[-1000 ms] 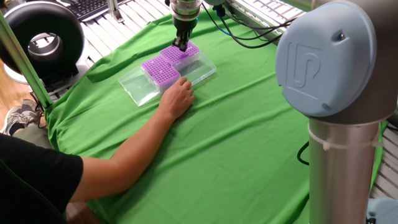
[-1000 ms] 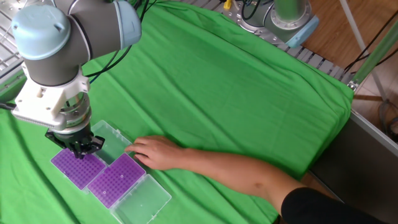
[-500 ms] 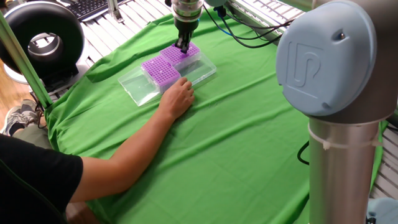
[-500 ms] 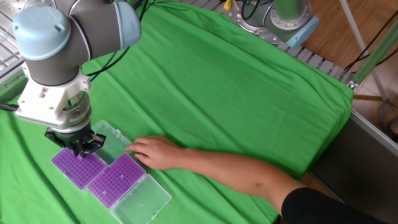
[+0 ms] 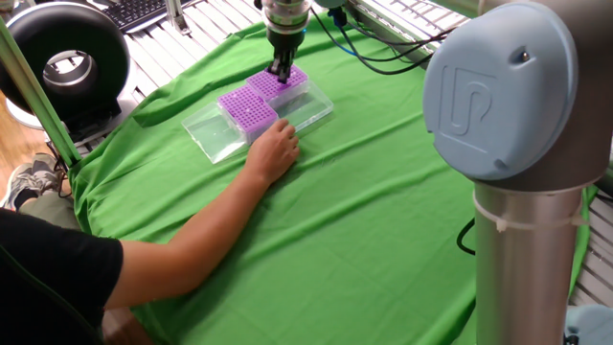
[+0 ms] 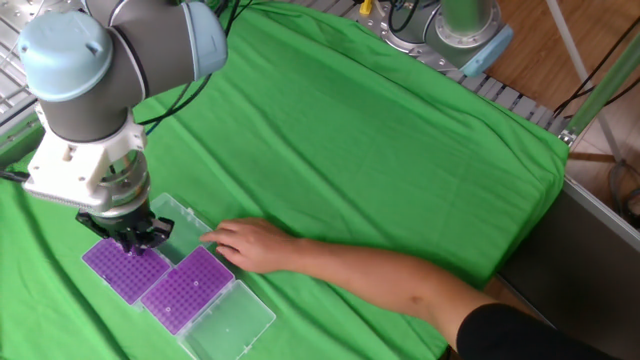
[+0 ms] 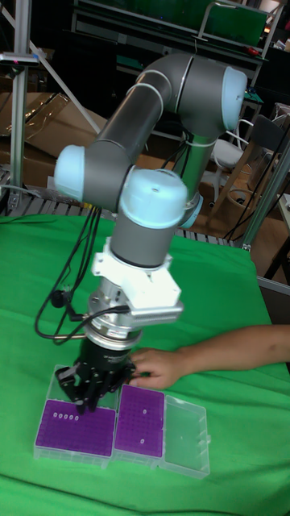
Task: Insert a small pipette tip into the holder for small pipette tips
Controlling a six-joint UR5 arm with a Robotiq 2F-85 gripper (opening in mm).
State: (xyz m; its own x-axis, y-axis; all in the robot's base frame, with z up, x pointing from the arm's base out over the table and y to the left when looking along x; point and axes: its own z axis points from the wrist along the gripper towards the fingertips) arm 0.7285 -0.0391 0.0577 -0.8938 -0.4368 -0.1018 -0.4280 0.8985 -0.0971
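Observation:
Two purple racks in clear boxes sit side by side on the green cloth. The holder for small pipette tips (image 5: pixel 293 82) (image 6: pixel 120 273) (image 7: pixel 68 433) lies directly under my gripper (image 5: pixel 281 74) (image 6: pixel 131 244) (image 7: pixel 84 403). The gripper points straight down, its tips just above or touching the rack's grid. Its fingers look shut. The small pipette tip is too small to make out between them. A few white dots show in the rack's holes in the tall fixed view.
The second purple rack (image 5: pixel 247 108) (image 6: pixel 190 288) (image 7: pixel 141 421) adjoins the first, with open clear lids (image 5: pixel 215 136) (image 6: pixel 232 316) beside them. A person's hand (image 5: pixel 274 149) (image 6: pixel 246 244) (image 7: pixel 158 368) rests against the boxes, with the forearm stretched across the cloth.
The gripper has shifted very slightly over the rack. The person's hand and both racks have stayed put.

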